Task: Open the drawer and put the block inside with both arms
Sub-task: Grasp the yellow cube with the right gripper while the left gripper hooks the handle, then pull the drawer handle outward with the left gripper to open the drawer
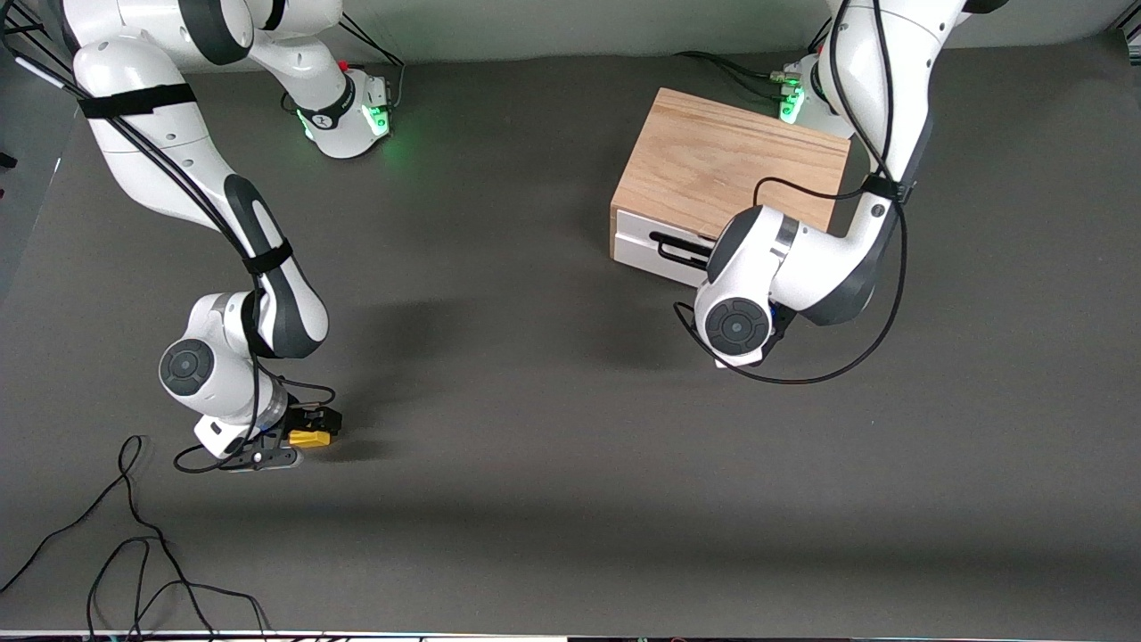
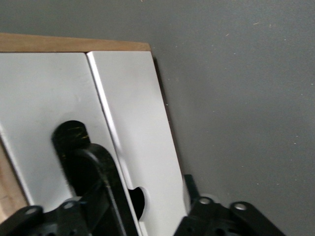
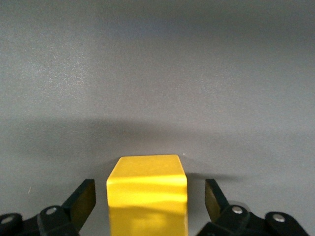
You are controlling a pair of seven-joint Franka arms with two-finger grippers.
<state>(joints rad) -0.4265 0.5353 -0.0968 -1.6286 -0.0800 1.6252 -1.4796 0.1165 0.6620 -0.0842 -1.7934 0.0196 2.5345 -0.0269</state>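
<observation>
Right, here is what I read off my screens.

Right gripper (image 3: 147,201): down at the table (image 1: 553,428) toward the right arm's end, fingers (image 3: 81,199) spread wide with the block between them; a gap shows on each side, so I see no grip on it.
Block (image 3: 147,196): a small yellow cube resting on the dark table, well apart from the cabinet and nearer to the front camera than it.
Left gripper (image 2: 133,216): right in front of the drawer, at the black bar handle (image 2: 93,167); one finger lies against the handle, and the fingers stand well apart, but I cannot tell whether they clamp it.
Drawer (image 1: 655,245): white front sits flush in the oak cabinet (image 1: 722,165), toward the left arm's end.
</observation>
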